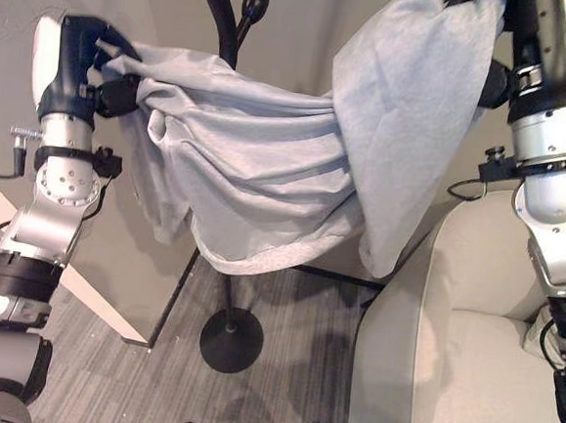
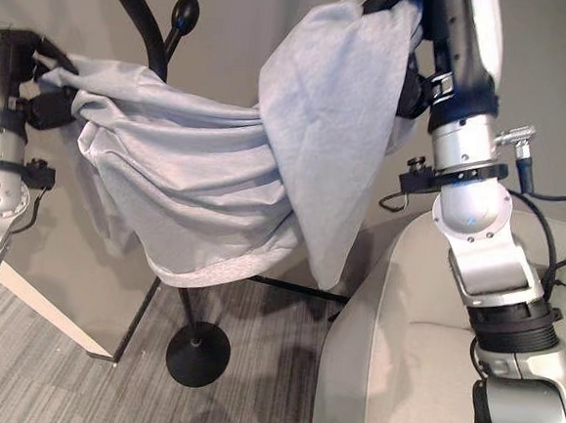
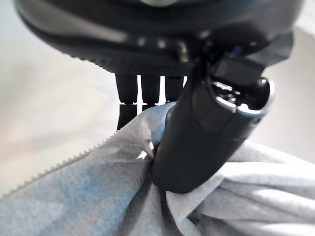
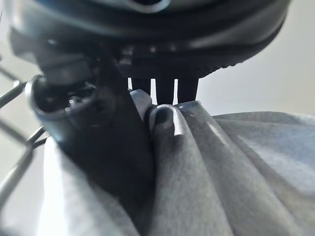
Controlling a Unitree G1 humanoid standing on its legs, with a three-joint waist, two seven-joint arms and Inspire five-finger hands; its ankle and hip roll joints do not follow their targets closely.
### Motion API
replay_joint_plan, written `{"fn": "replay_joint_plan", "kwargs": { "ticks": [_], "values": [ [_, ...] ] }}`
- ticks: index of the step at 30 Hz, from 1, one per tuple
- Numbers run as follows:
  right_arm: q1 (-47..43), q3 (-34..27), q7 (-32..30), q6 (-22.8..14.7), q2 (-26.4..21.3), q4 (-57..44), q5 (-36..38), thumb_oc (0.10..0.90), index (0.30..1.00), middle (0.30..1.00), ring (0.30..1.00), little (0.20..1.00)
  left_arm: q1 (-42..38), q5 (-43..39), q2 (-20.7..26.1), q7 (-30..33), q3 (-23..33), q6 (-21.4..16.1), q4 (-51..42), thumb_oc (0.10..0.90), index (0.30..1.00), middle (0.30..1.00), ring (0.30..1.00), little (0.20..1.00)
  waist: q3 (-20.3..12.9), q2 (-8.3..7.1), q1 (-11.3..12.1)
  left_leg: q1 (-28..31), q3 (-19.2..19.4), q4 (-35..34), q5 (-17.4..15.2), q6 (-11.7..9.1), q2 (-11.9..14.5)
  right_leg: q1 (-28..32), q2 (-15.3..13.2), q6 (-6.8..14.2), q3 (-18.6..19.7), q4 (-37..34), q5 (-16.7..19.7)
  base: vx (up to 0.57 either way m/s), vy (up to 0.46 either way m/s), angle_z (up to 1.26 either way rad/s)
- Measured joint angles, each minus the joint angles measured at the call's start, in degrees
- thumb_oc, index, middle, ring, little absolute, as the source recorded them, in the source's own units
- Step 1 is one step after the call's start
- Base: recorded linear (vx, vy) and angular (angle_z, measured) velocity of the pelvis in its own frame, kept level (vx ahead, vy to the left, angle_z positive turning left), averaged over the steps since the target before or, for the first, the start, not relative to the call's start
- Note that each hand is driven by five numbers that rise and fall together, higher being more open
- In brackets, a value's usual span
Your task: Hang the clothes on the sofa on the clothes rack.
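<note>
A light grey garment (image 1: 267, 171) is stretched in the air between my two hands, in front of the black clothes rack (image 1: 233, 31). My left hand (image 1: 109, 61) pinches its left edge with thumb and fingers; the left wrist view shows the thumb (image 3: 197, 142) pressed on the cloth (image 3: 88, 196). My right hand (image 2: 431, 8) is raised at the top right, shut on the garment's other end, which hangs down in a long fold (image 2: 329, 127). In the right wrist view the thumb (image 4: 108, 147) clamps the grey cloth (image 4: 206, 172). The middle of the rack's pole is hidden behind the cloth; its round base (image 1: 231, 340) stands on the floor.
A beige sofa (image 1: 448, 362) fills the lower right, under my right arm. A grey wall stands behind the rack, and a white panel edge (image 1: 80, 294) slants at the lower left. The floor is grey striped carpet (image 1: 285, 310).
</note>
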Motion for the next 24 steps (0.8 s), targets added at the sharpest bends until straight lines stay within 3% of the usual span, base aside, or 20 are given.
{"fn": "replay_joint_plan", "kwargs": {
  "ticks": [6,11,17,18,19,21,24],
  "values": [
    [6.8,-0.2,3.2,-0.1,6.4,-2.1,0.2,0.4,0.3,0.3,0.3,0.3,9.9,-0.3,-4.4,0.1,5.8,1.1,0.7,0.4,0.3,0.3,0.3,0.3,-0.7,-1.99,1.9,0.4,0.7,0.0,-0.5,-0.1,-0.3,-0.1,-0.3,0.2,0.6,-0.3,0.1,0.04,0.048,-0.05],
    [11.6,-1.2,4.2,-0.1,9.2,-2.6,0.0,0.4,0.3,0.3,0.3,0.3,14.9,-0.3,-7.9,-0.2,6.1,1.2,0.7,0.4,0.3,0.3,0.3,0.3,-0.6,-2.02,3.2,0.3,0.4,0.0,-0.5,-0.1,-0.4,0.0,-0.5,0.2,0.3,-0.3,0.1,0.02,0.042,0.03],
    [21.1,-3.7,5.3,0.5,14.7,-2.6,-0.1,0.4,0.3,0.3,0.3,0.3,17.9,-0.3,-13.3,-1.4,6.0,1.1,-0.1,0.4,0.3,0.3,0.3,0.3,-0.5,-1.56,2.6,-0.1,0.5,0.0,-0.6,0.3,-1.4,-0.5,-1.5,0.6,0.3,-0.3,0.3,0.01,0.029,0.01],
    [22.6,-4.0,5.3,0.5,15.9,-2.6,-0.1,0.532,0.498,0.498,0.498,0.498,18.1,-0.3,-13.9,-1.7,6.0,1.1,-0.4,0.4,0.3,0.3,0.3,0.3,-0.5,-1.45,2.5,-0.3,0.4,0.0,-0.5,0.4,-1.5,-0.6,-1.6,0.6,0.3,-0.3,0.4,0.0,0.0,0.0],
    [24.2,-4.1,5.5,0.5,17.0,-2.5,-0.1,0.8,0.9,0.9,0.9,0.9,18.3,-0.3,-14.6,-2.1,6.0,1.1,-0.7,0.525,0.488,0.488,0.488,0.488,-0.6,-1.2,2.3,-0.5,0.4,0.0,-0.5,0.4,-1.6,-0.7,-1.7,0.7,0.2,-0.3,0.4,0.0,0.0,0.0],
    [25.8,-4.1,6.2,0.6,17.9,-1.7,-0.1,0.8,0.9,0.9,0.9,0.9,18.5,-0.3,-15.6,-2.7,6.0,1.1,-0.9,0.8,0.9,0.9,0.9,0.9,-0.6,-0.7,1.9,-0.6,0.3,0.0,-0.5,0.6,-1.9,-0.7,-1.9,0.8,0.2,-0.3,0.5,0.0,0.0,0.0],
    [28.6,-4.7,6.6,0.6,21.3,0.7,-0.1,0.8,0.9,0.9,0.9,0.9,18.8,-0.4,-17.9,-3.7,6.1,1.0,-1.2,0.8,0.9,0.9,0.9,0.9,-0.6,0.33,1.3,-0.5,0.3,-0.1,-0.5,0.9,-2.2,-0.7,-2.2,0.9,0.2,-0.3,0.5,0.0,0.0,0.0]
  ]
}}
